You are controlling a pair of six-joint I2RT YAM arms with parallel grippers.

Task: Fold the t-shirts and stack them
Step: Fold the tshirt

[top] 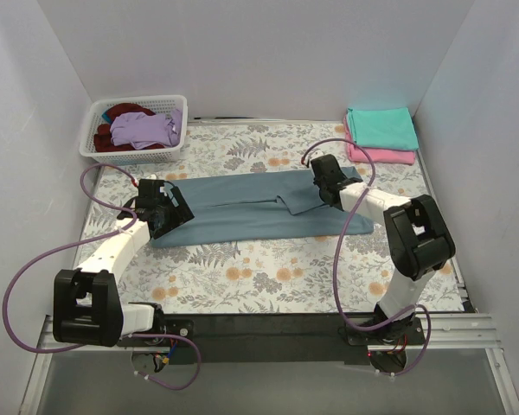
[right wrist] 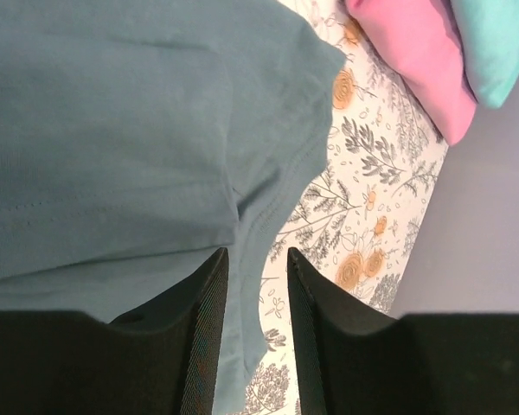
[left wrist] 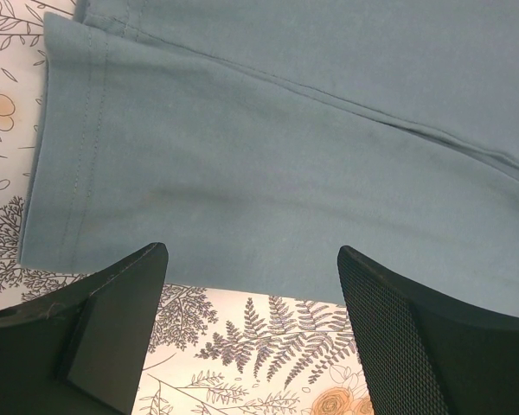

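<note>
A large slate blue-grey t-shirt [top: 242, 203] lies flat across the middle of the table, folded lengthwise. My left gripper [top: 167, 213] is at its left end. In the left wrist view this gripper [left wrist: 251, 252] is open wide over the shirt's [left wrist: 285, 156] near edge, with both shirt and tablecloth between its fingers. My right gripper [top: 323, 177] hangs over the shirt's right end. Its jaws [right wrist: 256, 252] stand a little apart, and the shirt's [right wrist: 112, 112] hem runs loose beneath the gap. A folded teal t-shirt [top: 382, 127] sits on a folded pink one [top: 382, 156] at the back right.
A white lattice basket [top: 169, 151] at the back left holds a lilac t-shirt [top: 147, 130] and a dark red one [top: 125, 110]. White walls close in the floral tablecloth [top: 268, 268] on three sides. The pink shirt [right wrist: 415, 52] and teal shirt [right wrist: 497, 43] lie near the right wall.
</note>
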